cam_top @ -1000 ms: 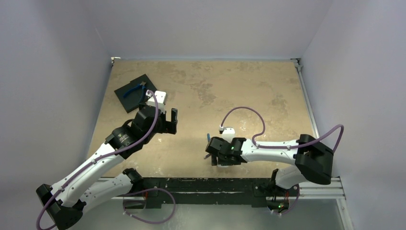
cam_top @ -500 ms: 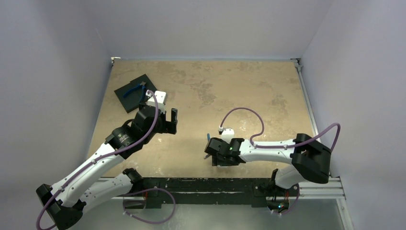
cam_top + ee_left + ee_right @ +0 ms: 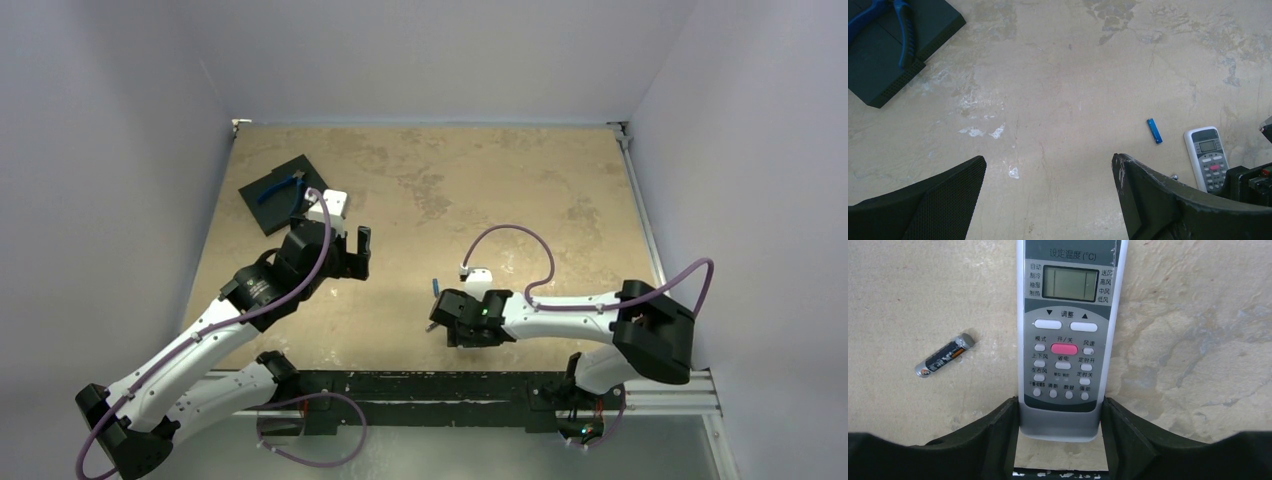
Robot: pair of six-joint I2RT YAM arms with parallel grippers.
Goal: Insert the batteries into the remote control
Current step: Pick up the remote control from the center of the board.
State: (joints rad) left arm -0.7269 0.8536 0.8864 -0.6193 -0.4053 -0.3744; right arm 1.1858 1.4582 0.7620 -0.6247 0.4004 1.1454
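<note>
The white remote control lies face up on the table, screen and buttons showing. Its near end sits between the fingers of my right gripper, and both pads press its long sides, so the gripper is shut on it. A dark battery lies loose to the remote's left. The blue battery lies just left of the remote in the left wrist view and shows from above. My left gripper hovers wide open over bare table, left of both batteries, holding nothing.
A black square pad with blue-handled pliers on it lies at the table's far left, also seen from the left wrist. The dark rail at the table's near edge runs just on the near side of the right gripper.
The right gripper's jaws have closed in onto the sides of the remote. The left arm has not moved.
</note>
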